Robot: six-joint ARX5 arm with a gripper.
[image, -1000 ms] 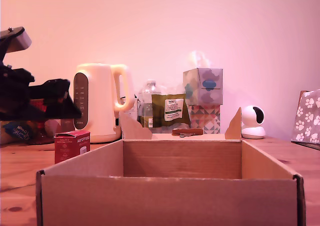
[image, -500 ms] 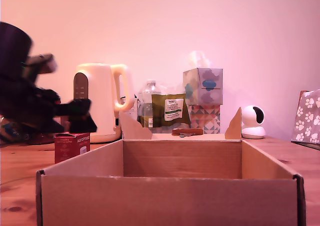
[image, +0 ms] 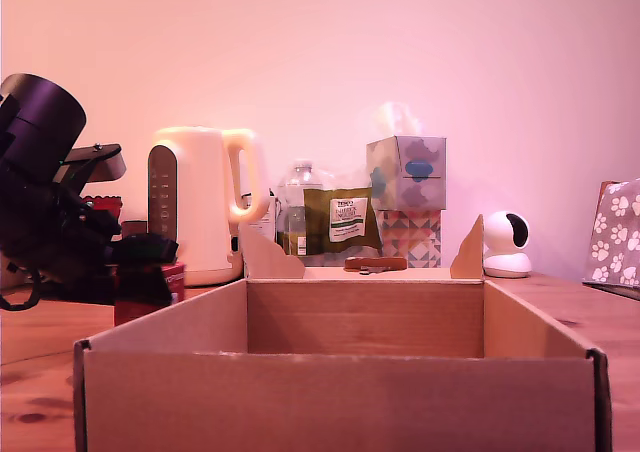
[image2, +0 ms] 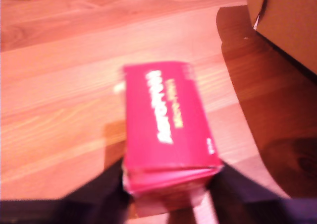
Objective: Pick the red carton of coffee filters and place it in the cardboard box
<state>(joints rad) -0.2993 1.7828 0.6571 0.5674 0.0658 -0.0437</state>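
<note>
The red carton of coffee filters (image2: 166, 122) stands on the wooden table, white lettering on its top face. In the wrist view my gripper (image2: 168, 187) is closed on the carton, with one black finger on each side of the carton's near end, close against it. In the exterior view the black gripper (image: 145, 262) has come down over the carton (image: 135, 314) at that view's left, hiding most of it. The cardboard box (image: 340, 402) fills the foreground just right of the carton, open-topped with flaps up. Its corner (image2: 292, 21) shows in the wrist view.
A cream kettle (image: 200, 202) stands right behind the carton. Further along the back are a bottle (image: 300, 184), a green packet (image: 342, 219), stacked tissue boxes (image: 407, 177), a white camera (image: 505, 242) and a paw-print box (image: 615, 232).
The arm swung from the far left toward the carton and dropped. The gripper has gone from above the carton to down around it. The carton has not moved.
</note>
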